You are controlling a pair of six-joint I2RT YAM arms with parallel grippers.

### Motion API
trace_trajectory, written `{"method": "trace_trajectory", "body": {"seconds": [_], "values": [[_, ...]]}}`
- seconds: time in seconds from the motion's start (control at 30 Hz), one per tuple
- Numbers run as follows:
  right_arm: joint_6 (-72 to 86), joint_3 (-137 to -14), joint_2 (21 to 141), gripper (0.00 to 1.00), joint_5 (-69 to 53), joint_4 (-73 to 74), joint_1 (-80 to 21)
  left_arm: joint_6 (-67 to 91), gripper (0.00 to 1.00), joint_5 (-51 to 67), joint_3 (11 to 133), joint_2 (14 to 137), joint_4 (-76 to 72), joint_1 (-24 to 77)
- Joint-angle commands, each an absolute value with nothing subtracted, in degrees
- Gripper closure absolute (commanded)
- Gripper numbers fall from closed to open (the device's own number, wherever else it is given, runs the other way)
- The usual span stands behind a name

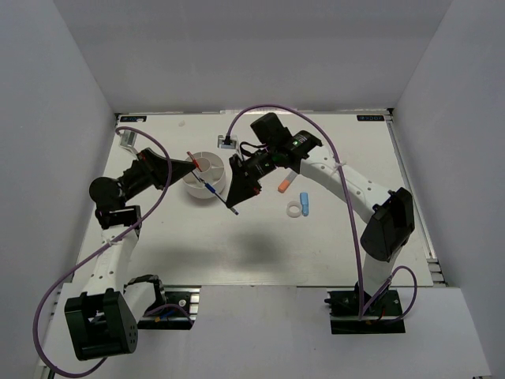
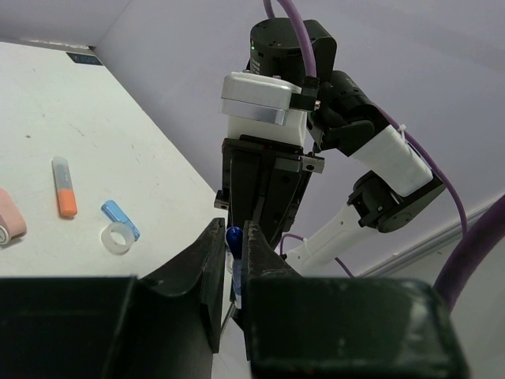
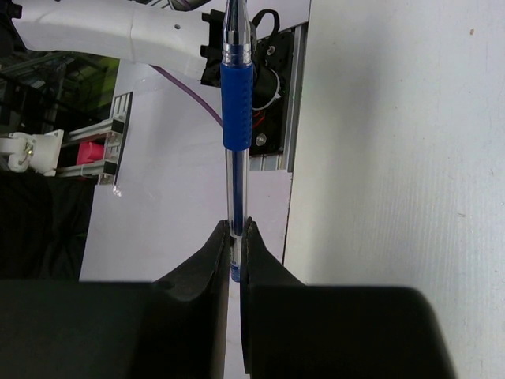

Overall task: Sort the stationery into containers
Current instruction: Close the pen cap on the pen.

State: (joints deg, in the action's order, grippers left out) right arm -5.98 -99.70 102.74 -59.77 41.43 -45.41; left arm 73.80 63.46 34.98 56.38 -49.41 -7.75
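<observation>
My right gripper (image 1: 231,210) (image 3: 237,223) is shut on the back end of the thin blue pen (image 1: 211,190) (image 3: 237,103). It holds the pen slanted, tip end over the near rim of the round white tub (image 1: 189,188). My left gripper (image 1: 195,164) (image 2: 235,225) hovers at the tub's left side. Its jaws stand a narrow gap apart with the pen between them. The pen (image 2: 233,239) is held in that gap. A red pen (image 1: 192,158) sticks up from the tub. The orange-white stick (image 1: 284,185) (image 2: 63,189), white ring (image 1: 294,210) (image 2: 118,239) and light-blue eraser (image 1: 304,204) (image 2: 114,212) lie right of the tub.
A tan piece (image 2: 8,225) lies at the left edge of the left wrist view. A small grey-white object (image 1: 228,144) sits behind the tub and a clear one (image 1: 126,138) at the far left corner. White walls enclose three sides of the table.
</observation>
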Motion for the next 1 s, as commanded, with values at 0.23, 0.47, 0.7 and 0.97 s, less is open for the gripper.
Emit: {"method": "trace_trajectory", "body": {"seconds": [0.23, 0.47, 0.7, 0.97], "values": [[-7.3, -102.1, 103.0, 1.0, -60.5, 41.7, -45.7, 74.5, 1.0, 63.8, 37.1, 55.5, -51.5, -7.0], [-8.2, -101.1, 101.7, 1.0, -59.9, 42.5, -45.3, 74.4, 1.0, 63.6, 36.5, 55.6, -51.3, -7.0], [-8.8, -101.6, 101.7, 1.0, -59.7, 42.8, -45.4, 74.4, 1.0, 63.8, 36.6, 55.7, -51.8, -7.0], [-8.4, -103.8, 103.1, 1.0, -59.9, 42.6, -45.1, 73.9, 1.0, 64.8, 35.6, 54.8, -50.1, -7.0]]}}
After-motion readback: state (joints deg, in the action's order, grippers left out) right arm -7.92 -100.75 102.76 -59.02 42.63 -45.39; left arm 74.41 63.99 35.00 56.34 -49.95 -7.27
